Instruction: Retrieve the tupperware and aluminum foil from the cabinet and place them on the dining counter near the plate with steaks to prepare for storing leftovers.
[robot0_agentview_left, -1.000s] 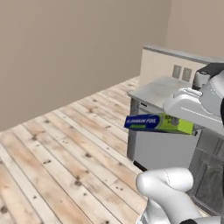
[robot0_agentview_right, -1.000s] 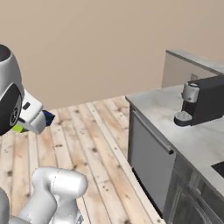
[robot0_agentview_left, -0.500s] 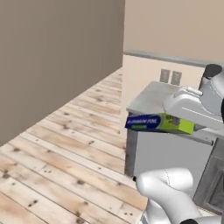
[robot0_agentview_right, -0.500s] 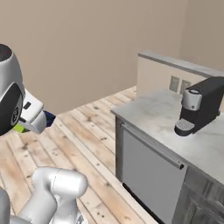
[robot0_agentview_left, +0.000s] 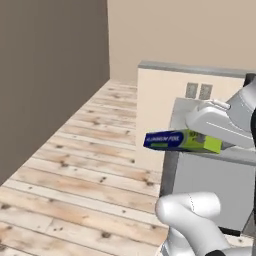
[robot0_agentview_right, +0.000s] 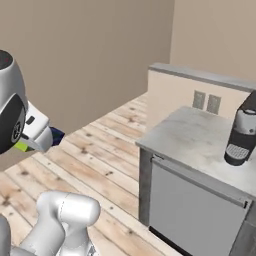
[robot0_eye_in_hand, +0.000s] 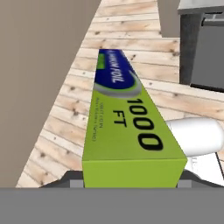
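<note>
The aluminum foil (robot0_agentview_left: 182, 140) is hanging in the air at the centre right of the left base view, lying roughly level, its blue end pointing left and its lime-green end tucked under the white hand of the arm. In the hand view the aluminum foil (robot0_eye_in_hand: 127, 127) is running up the middle of the frame from the bottom edge, green section nearest with "1000 FT" in black, blue lettered section farther up. In the right base view just a sliver of the carton (robot0_agentview_right: 56, 135) is peeking out at the left edge, behind the white wrist.

The gripper (robot0_eye_in_hand: 131, 181) is clamping the green end of the carton; its dark finger tips are showing on either side of the box at the bottom of the hand view, pressed against it.

Below the carton, a plank wood floor (robot0_agentview_left: 75, 190) is spreading across the lower left of the left base view. A grey-topped counter (robot0_agentview_right: 200, 145) with a raised back ledge is sitting at the centre right of the right base view, with a grey appliance front (robot0_agentview_right: 190, 215) under it. A dark coffee machine (robot0_agentview_right: 241, 132) is standing on that counter at the right edge. Two wall outlets (robot0_agentview_left: 198, 91) are showing on the beige panel at the upper right of the left base view. A brown wall (robot0_agentview_left: 45, 75) is filling the upper left there.
</note>
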